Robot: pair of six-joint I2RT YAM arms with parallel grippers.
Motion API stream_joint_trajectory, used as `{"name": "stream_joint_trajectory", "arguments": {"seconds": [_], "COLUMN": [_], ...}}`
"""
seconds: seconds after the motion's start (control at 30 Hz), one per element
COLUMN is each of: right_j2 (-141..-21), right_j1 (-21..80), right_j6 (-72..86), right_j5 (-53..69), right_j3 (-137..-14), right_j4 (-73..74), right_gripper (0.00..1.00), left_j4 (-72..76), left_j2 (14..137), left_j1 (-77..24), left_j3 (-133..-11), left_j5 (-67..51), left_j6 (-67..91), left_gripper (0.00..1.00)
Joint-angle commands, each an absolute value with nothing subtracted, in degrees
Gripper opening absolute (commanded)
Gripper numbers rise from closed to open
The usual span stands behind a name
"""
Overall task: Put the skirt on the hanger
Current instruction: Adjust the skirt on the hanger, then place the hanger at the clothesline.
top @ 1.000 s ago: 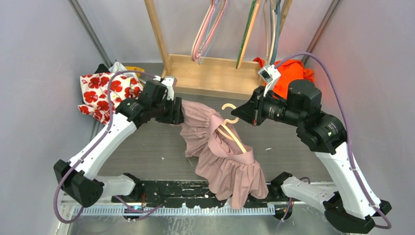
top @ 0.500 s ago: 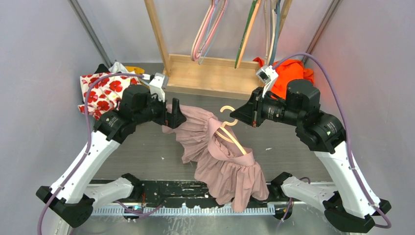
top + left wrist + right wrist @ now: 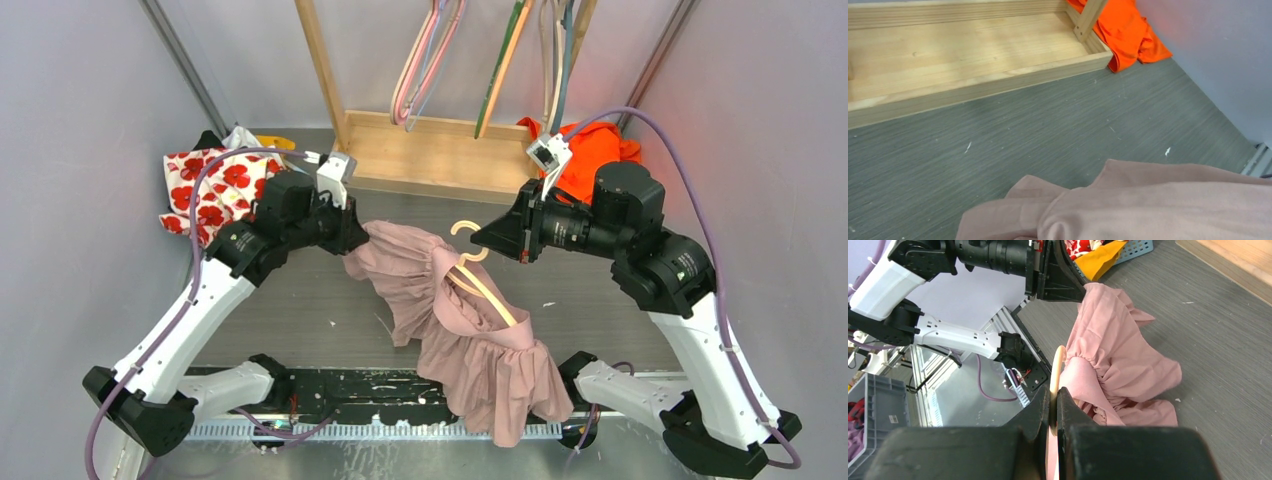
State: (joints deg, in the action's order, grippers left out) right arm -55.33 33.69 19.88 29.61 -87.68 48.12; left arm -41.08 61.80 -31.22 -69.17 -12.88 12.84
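Note:
The pink skirt is draped over a cream wooden hanger, and its ruffled hem trails toward the near edge of the table. My right gripper is shut on the hanger's hook. In the right wrist view the hanger runs between its closed fingers. My left gripper is at the skirt's upper left corner. The right wrist view shows that gripper pinched on the fabric. In the left wrist view pink cloth fills the bottom and hides the fingers.
A wooden rack base stands at the back, with several spare hangers hanging above it. An orange garment lies at the back right. A red floral garment lies at the back left. Grey walls close in both sides.
My left gripper was open and moved up a little. It has now closed on the skirt's corner. The skirt's hem swung right and nearer. The right gripper kept the hanger.

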Motion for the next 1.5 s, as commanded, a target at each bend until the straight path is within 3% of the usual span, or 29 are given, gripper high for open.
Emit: {"name": "stream_joint_trajectory", "arguments": {"seconds": [0.0, 0.03, 0.3, 0.5, 0.53, 0.6, 0.63, 0.67, 0.77, 0.83, 0.97, 1.23, 1.33, 1.47], "right_j2": [-54.0, -53.9, -53.2, -53.2, -53.3, -53.9, -54.2, -54.6, -55.9, -56.9, -59.3, -63.9, -65.7, -68.6], "right_j1": [34.1, 34.1, 34.1, 34.1, 34.1, 34.0, 34.1, 34.1, 34.0, 34.1, 34.1, 35.2, 38.2, 44.5], "right_j6": [21.8, 21.8, 20.9, 20.4, 20.4, 20.5, 20.6, 20.6, 20.4, 20.4, 20.8, 21.1, 19.2, 14.2], "right_j5": [32.3, 32.3, 30.5, 29.3, 29.4, 29.4, 29.3, 28.7, 28.0, 28.1, 28.9, 28.9, 26.0, 16.5], "right_j3": [-91.0, -90.9, -90.4, -89.5, -89.2, -88.5, -88.1, -87.9, -87.1, -86.8, -86.5, -88.2, -89.5, -92.5], "right_j4": [42.2, 42.3, 43.7, 43.9, 43.7, 42.9, 42.4, 42.2, 41.4, 40.7, 38.7, 34.2, 34.5, 37.2], "right_gripper": [0.01, 0.01, 0.01, 0.01, 0.01, 0.01, 0.01, 0.01, 0.01, 0.01, 0.01, 0.01, 0.01, 0.01], "left_j4": [-38.8, -39.1, -45.3, -45.0, -44.9, -45.2, -45.6, -46.2, -47.0, -46.9, -45.1, -39.7, -38.1, -43.9], "left_j2": [60.7, 60.5, 61.1, 61.1, 61.2, 60.9, 60.4, 59.9, 58.0, 57.3, 58.5, 62.4, 64.0, 66.8], "left_j1": [-31.2, -31.0, -25.6, -19.9, -19.9, -19.9, -20.0, -20.0, -20.0, -20.0, -20.2, -21.1, -21.2, -21.2], "left_j3": [-70.8, -70.8, -70.6, -68.5, -69.0, -70.8, -71.9, -73.3, -76.8, -78.3, -79.7, -77.3, -77.0, -80.3], "left_j5": [-12.1, -10.8, -1.9, -5.6, -7.4, -10.1, -11.4, -12.3, -14.5, -18.7, -27.5, -31.2, -31.2, -21.9], "left_j6": [12.6, 12.9, 15.4, 16.7, 17.2, 18.3, 18.6, 18.8, 19.3, 20.1, 24.2, 35.6, 39.2, 44.2], "left_gripper": [0.06, 0.01, 0.00, 0.01, 0.09, 0.36, 0.64, 0.71, 0.78, 0.93, 0.96, 0.98, 0.99, 1.00]}}
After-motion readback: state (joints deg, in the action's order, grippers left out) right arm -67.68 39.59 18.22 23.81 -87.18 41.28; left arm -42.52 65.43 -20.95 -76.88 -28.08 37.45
